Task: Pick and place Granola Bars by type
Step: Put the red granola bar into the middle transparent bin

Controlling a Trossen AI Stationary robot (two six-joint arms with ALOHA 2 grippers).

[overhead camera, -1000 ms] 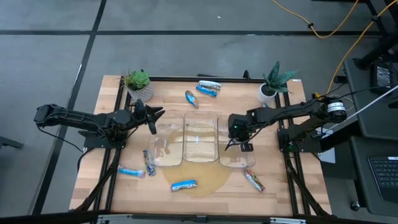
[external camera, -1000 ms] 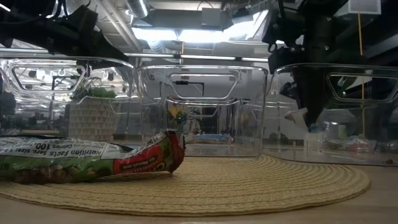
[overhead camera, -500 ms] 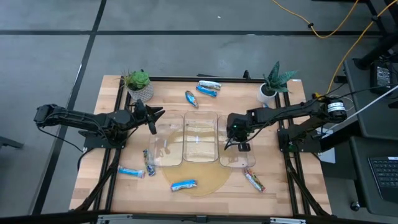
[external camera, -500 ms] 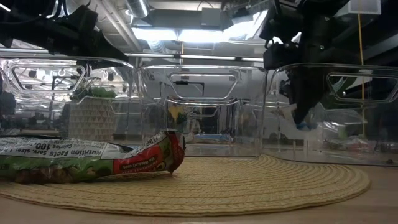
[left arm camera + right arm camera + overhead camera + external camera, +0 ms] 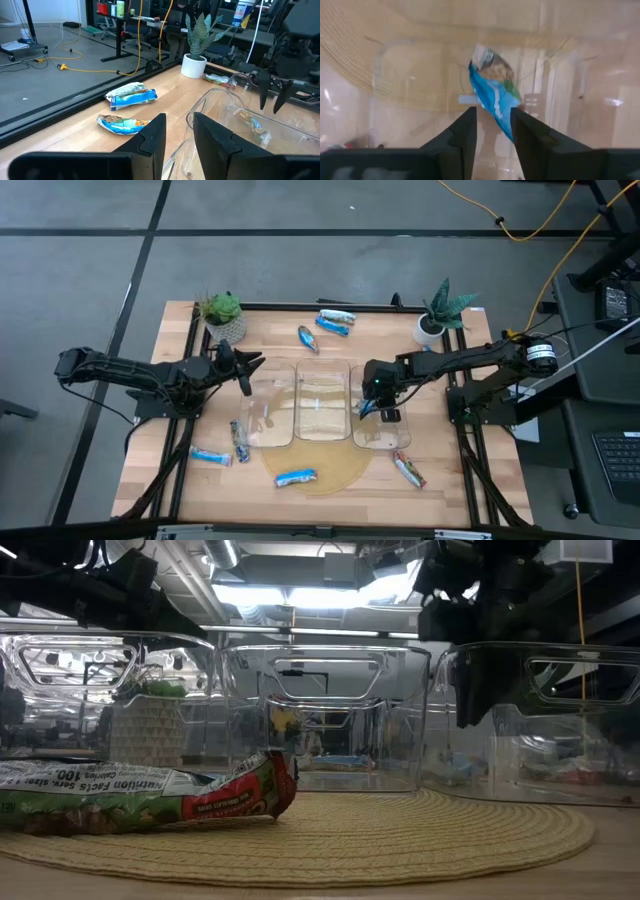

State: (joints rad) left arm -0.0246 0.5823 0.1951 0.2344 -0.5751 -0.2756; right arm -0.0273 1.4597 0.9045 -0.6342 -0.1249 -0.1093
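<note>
My right gripper (image 5: 369, 400) hangs open inside the right clear bin (image 5: 392, 438), fingers pointing down. Straight below it a bright blue granola bar (image 5: 492, 97) lies flat on that bin's floor, apart from the fingers. It also shows in the left wrist view (image 5: 250, 121). My left gripper (image 5: 247, 368) is open and empty, level, at the left bin's far left corner (image 5: 262, 370). Other bars lie on the table: two at the far edge (image 5: 335, 321), one blue (image 5: 308, 337), two near the left (image 5: 212, 456), one on the mat (image 5: 296, 477), one silvery-red (image 5: 408, 470).
Three clear bins stand side by side, partly on a round woven mat (image 5: 340, 475); the middle bin (image 5: 322, 402) is between the arms. Potted plants stand at the far left (image 5: 222, 315) and far right (image 5: 438, 315). A green-and-red wrapped bar (image 5: 140, 795) lies close in the low view.
My right gripper has risen a little inside the right bin and gone a little toward the table's left edge. The blue bar it carried has left the fingers and now lies on the bin's floor.
</note>
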